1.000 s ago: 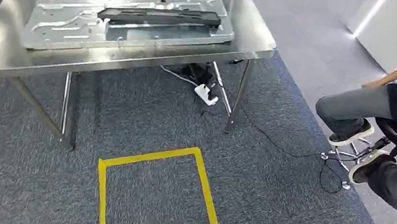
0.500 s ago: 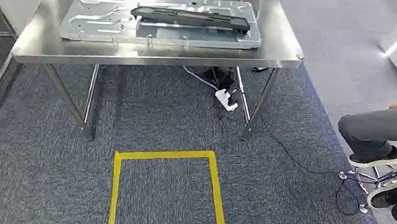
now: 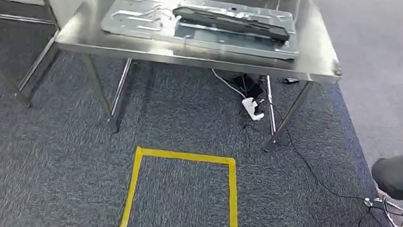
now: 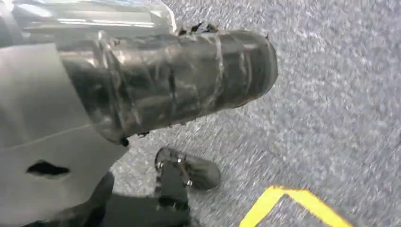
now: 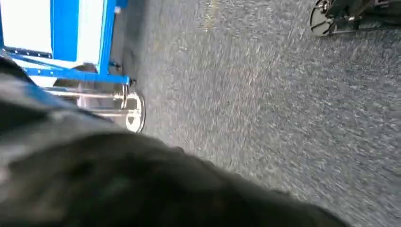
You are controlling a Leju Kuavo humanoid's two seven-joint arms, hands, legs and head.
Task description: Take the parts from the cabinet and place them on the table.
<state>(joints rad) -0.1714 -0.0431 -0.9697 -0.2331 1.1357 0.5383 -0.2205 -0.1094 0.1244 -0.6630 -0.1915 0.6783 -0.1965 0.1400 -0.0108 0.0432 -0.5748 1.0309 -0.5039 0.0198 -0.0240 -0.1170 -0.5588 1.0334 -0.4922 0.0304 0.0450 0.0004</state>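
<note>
Steel table (image 3: 195, 58) bearing 2 parts: pressed metal panel (image 3: 140, 20), broad, thin, judged stiff, sharp-edged, awkward, best gripped along both long edges; black bar (image 3: 231, 23) lying across it, judged light, rigid. Left hand (image 4: 165, 80) wrapped, blurred; right hand (image 5: 142, 184) blurred: finger state cannot be told

Table (image 3: 195, 61) glossy steel; on it embossed shiny metal panel (image 3: 140, 20), matt black part (image 3: 231, 23); under table, rough grey carpet (image 3: 59, 158).
</note>
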